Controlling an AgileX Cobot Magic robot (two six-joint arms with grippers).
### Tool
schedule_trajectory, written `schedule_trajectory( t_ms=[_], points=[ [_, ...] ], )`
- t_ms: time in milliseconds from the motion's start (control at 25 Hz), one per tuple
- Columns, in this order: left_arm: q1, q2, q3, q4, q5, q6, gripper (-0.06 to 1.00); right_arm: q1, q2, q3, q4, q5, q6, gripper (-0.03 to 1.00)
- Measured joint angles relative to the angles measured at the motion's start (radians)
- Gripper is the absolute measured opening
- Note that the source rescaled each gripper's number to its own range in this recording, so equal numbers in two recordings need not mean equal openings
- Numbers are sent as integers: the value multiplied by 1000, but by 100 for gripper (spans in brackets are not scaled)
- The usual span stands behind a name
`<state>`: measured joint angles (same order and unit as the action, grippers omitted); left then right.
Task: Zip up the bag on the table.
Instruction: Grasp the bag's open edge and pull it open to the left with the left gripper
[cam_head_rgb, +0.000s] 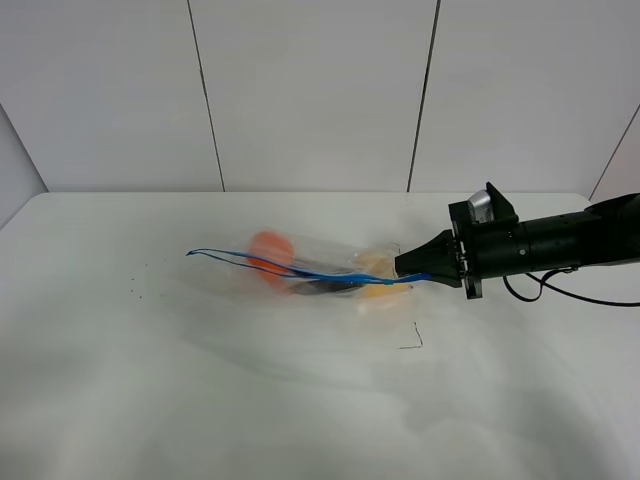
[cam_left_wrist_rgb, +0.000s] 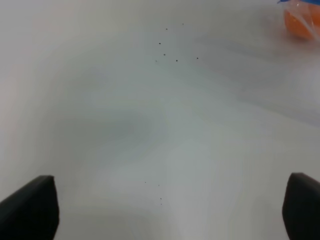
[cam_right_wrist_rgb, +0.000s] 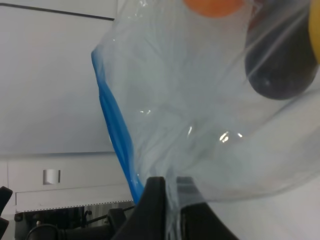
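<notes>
The clear bag (cam_head_rgb: 320, 265) lies on the white table (cam_head_rgb: 150, 380) near its middle. Its blue zip strip (cam_head_rgb: 300, 272) runs left to right, and an orange fruit (cam_head_rgb: 270, 247) and a dark eggplant show through the plastic. My right gripper (cam_head_rgb: 405, 268) reaches in from the right and is shut on the bag's right end by the strip. In the right wrist view its fingers (cam_right_wrist_rgb: 152, 207) pinch the plastic bag (cam_right_wrist_rgb: 200, 100) beside the blue strip (cam_right_wrist_rgb: 115, 130). My left gripper (cam_left_wrist_rgb: 167, 205) is open over bare table, with the orange fruit (cam_left_wrist_rgb: 302, 22) far off in a corner.
A thin dark mark (cam_head_rgb: 412, 342) lies on the table just in front of the bag's right end. Tiny dark specks (cam_head_rgb: 135, 285) dot the left side. The right arm's cable (cam_head_rgb: 560, 292) trails off to the right. A panelled wall stands behind the table.
</notes>
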<state>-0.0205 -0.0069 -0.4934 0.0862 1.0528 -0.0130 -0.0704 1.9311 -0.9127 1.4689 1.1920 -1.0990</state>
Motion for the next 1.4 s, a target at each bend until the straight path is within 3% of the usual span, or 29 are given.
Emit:
schedule_trajectory(
  t_ms=[600, 800, 960, 1160, 1280, 1400],
  points=[
    [0, 0, -13, -31, -28, 3, 100, 0, 0, 0, 0, 0, 0, 0],
    [0, 6, -50, -86, -32, 135, 100, 0, 0, 0, -5, 0, 3, 0],
    [0, 141, -188, -54, -38, 309, 100, 0, 0, 0, -8, 0, 3, 0],
    [0, 450, -430, 33, -104, 382, 96, 0, 0, 0, -8, 0, 3, 0],
    [-10, 620, -551, 12, -145, 452, 95, 0, 0, 0, -8, 0, 3, 0],
    [-78, 756, -618, -12, -181, 507, 95, 0, 0, 0, -9, 1, 3, 0]
  ],
)
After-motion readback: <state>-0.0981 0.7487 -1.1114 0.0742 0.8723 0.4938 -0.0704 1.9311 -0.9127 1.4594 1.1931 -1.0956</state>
